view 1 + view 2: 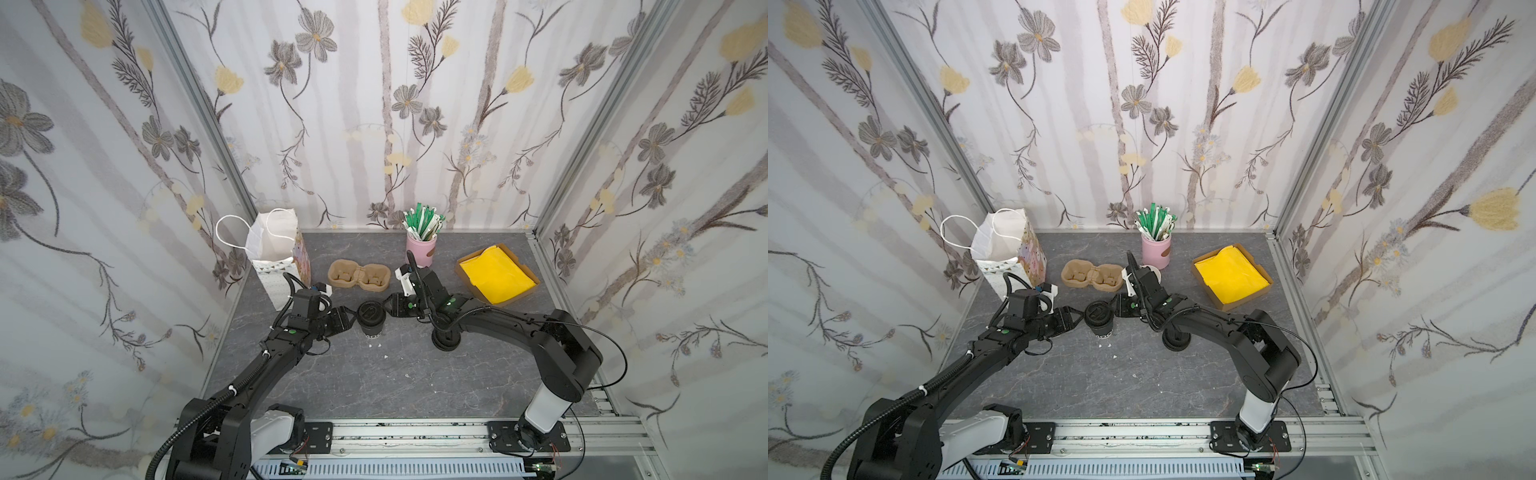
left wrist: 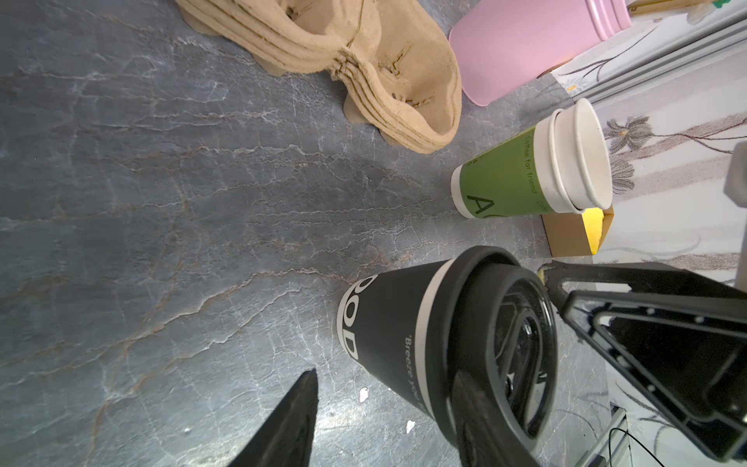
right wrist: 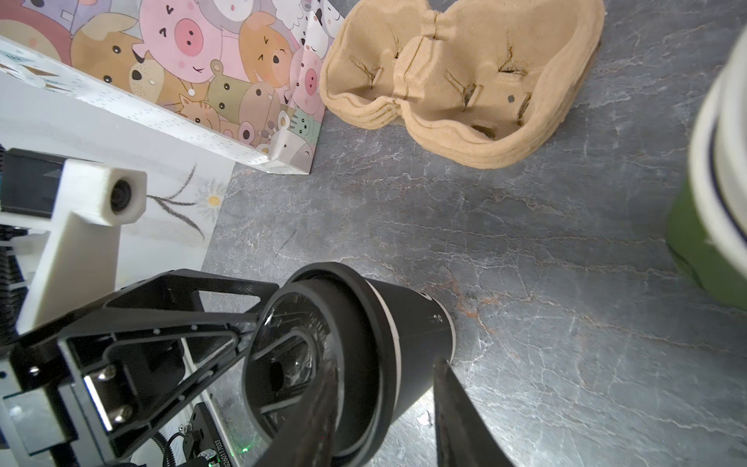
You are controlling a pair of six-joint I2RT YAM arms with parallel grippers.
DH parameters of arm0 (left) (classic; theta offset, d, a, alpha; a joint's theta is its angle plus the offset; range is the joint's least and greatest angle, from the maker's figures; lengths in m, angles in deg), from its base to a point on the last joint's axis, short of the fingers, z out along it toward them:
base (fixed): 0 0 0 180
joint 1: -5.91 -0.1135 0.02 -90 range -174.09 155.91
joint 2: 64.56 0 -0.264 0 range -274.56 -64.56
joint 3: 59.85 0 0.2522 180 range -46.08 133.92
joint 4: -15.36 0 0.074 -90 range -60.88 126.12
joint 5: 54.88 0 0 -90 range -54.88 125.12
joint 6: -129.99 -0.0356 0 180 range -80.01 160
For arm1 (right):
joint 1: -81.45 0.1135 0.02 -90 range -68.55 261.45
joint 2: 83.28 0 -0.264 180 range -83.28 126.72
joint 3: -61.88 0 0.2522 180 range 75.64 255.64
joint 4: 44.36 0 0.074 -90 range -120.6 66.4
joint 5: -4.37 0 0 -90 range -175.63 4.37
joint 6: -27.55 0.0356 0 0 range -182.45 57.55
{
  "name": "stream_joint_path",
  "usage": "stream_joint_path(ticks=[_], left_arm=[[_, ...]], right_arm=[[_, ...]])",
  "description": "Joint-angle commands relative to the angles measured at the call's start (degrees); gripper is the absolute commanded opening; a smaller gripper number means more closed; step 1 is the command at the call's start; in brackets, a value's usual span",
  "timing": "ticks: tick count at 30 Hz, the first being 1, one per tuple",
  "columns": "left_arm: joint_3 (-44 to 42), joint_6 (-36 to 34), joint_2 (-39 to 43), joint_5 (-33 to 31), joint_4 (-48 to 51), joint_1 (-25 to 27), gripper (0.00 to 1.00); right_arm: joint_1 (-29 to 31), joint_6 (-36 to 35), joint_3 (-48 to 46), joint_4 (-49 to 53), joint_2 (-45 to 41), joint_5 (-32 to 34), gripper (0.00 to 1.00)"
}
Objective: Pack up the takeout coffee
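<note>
The takeout coffee (image 1: 371, 318) (image 1: 1098, 319) is a black paper cup with a black domed lid, standing upright mid-table. My left gripper (image 1: 353, 319) (image 2: 386, 376) meets it from the left. Its jaws stand apart: one finger (image 2: 475, 416) lies across the lid top and the other (image 2: 299, 412) hangs clear of the cup wall. My right gripper (image 1: 388, 309) (image 3: 386, 364) comes in from the right and is also open. One of its fingers (image 3: 319, 408) crosses the lid and the other (image 3: 452, 408) runs beside the cup body. The white handled bag (image 1: 274, 249) stands open at the back left.
A brown pulp cup carrier (image 1: 359, 276) lies behind the coffee. A pink holder of green-and-white sticks (image 1: 422, 245) stands at the back. Stacked lidless green cups (image 2: 525, 174) stand beside it. A box of yellow napkins (image 1: 496, 276) is at the right and loose black lids (image 1: 445, 338) sit under the right arm.
</note>
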Motion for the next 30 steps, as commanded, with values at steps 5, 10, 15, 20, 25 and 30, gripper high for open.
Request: stream_joint_path(ticks=[5, 10, 15, 20, 25, 30], left_arm=[[0.4, -0.3, 4.6, -2.7, -1.4, -0.2, 0.59], [-0.4, -1.2, 9.9, -6.6, -2.0, -0.8, 0.68], [-1.2, -1.3, 12.3, -8.5, -2.0, -3.0, 0.75], [-1.3, -0.6, 11.9, -8.1, -2.0, -4.4, 0.76], [-1.6, -0.4, 11.6, -8.0, -2.0, -5.2, 0.76], [-1.6, -0.2, 11.5, -7.6, -2.0, -5.5, 0.76]], right_arm=[[3.8, -4.5, 3.3, 3.2, -3.3, 8.2, 0.45], [7.2, -8.8, 8.1, 8.7, -1.6, 14.6, 0.52], [9.1, -10.6, 13.2, 13.6, 2.2, 18.2, 0.63], [10.5, -11.8, 17.0, 16.6, 5.0, 20.7, 0.69], [11.1, -12.0, 18.2, 17.3, 6.0, 20.8, 0.74], [11.6, -12.5, 19.5, 18.3, 7.4, 20.7, 0.78]])
